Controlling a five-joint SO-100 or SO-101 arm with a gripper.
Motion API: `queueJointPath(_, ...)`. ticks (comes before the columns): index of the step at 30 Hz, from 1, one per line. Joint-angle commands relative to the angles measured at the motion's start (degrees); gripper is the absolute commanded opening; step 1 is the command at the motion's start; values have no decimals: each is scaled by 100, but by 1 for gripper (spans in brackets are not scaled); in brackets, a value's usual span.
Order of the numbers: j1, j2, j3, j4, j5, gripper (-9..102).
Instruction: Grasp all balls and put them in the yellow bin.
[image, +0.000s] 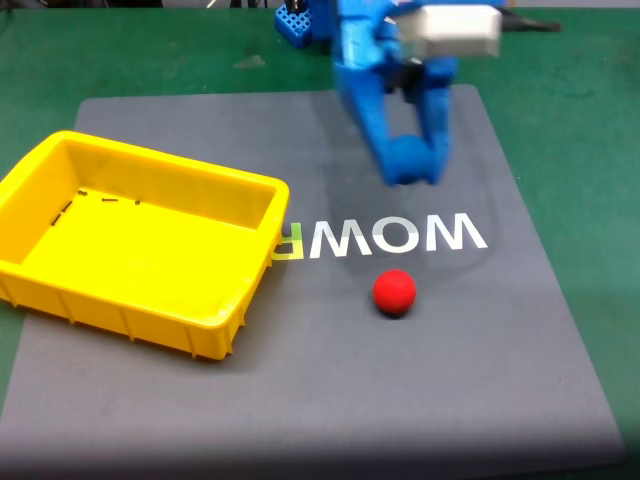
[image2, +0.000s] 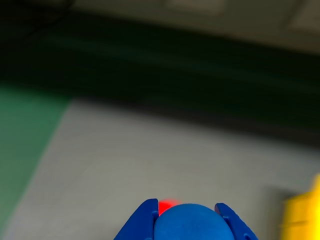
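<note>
My blue gripper (image: 408, 168) hangs above the grey mat, shut on the blue ball (image: 405, 157), which sits between the fingertips. In the wrist view the blue ball (image2: 192, 222) fills the gap between the two blue fingers (image2: 140, 225) at the bottom edge. The red ball (image: 394, 292) lies on the mat below the white lettering, in front of the gripper; a sliver of the red ball (image2: 166, 206) peeks past the blue one. The yellow bin (image: 60, 185) stands at the left of the mat with no ball inside it; its blurred corner (image2: 302, 217) shows at the right of the wrist view.
A grey mat (image: 500, 400) with white "WOWR" lettering (image: 400, 236) covers a green table (image: 570, 80). The arm's blue base (image: 300, 25) stands at the back edge. Bare mat stretches in front of and right of the red ball.
</note>
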Motion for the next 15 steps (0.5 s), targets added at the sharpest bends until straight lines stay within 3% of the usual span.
queueJointPath(1, 800, 114, -773, -88, -132, 0)
queueJointPath(15, 2707, -756, -1354, -114, -756, 0)
